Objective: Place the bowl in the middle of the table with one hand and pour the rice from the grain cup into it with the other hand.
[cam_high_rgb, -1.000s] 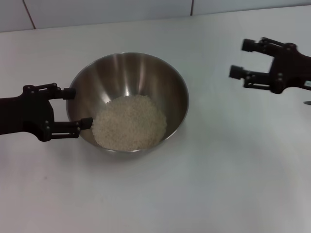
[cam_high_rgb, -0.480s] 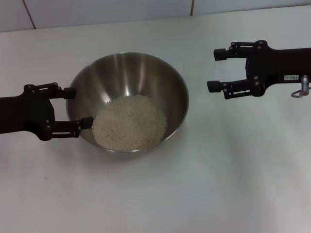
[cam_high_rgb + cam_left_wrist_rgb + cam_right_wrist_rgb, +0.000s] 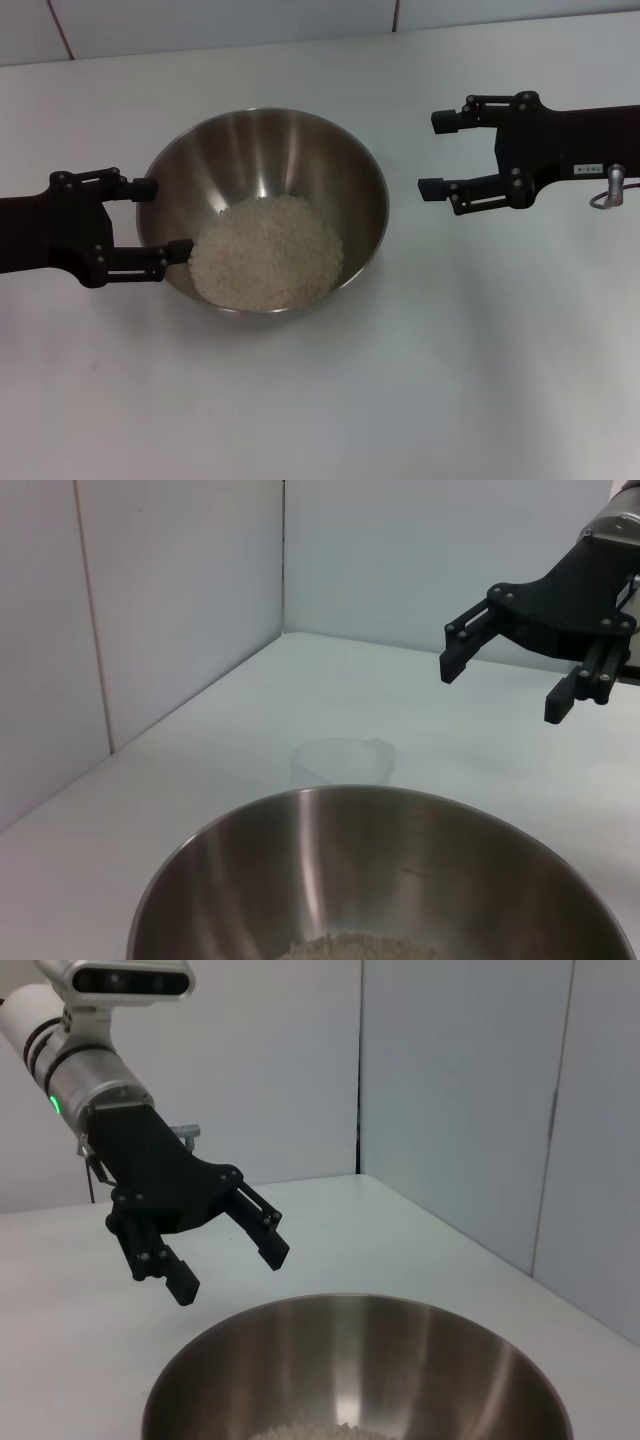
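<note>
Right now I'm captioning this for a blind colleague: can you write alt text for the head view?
A large steel bowl holding a mound of rice sits on a white table. The left gripper is at the bowl's left rim, fingers spread above it. The right gripper hangs open and empty to the bowl's right, clear of it.

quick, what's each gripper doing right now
Left gripper: open, fingers above the bowl rim.
Right gripper: open, empty, off to the bowl's right.

right gripper (image 3: 435,154) now swung in from the far right edge, levelled, nearer the bowl (image 3: 262,210), fingers apart.
</note>
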Controlling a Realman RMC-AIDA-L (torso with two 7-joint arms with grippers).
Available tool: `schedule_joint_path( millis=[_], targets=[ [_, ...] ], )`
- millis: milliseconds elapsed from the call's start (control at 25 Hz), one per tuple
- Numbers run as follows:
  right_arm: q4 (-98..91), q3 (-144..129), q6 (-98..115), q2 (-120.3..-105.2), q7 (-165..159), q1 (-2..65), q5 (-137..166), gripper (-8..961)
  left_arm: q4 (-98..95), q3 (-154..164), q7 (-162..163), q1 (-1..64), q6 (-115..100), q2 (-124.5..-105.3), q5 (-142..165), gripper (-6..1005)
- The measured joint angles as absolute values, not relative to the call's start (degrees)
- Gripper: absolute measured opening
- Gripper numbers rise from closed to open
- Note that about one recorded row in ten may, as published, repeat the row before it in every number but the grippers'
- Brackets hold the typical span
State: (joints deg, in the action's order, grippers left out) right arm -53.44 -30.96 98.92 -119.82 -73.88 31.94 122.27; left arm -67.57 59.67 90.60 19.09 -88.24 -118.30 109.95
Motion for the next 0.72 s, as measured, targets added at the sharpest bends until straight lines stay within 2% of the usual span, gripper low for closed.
schedule_joint_path(
  millis=[720],
  targets=[
    [-54.0,-32.2,98.8,-119.8,-74.9,31.7,120.7,825,-67.6,59.7,90.6,19.0,-88.4,-118.3,109.9,835]
  ],
)
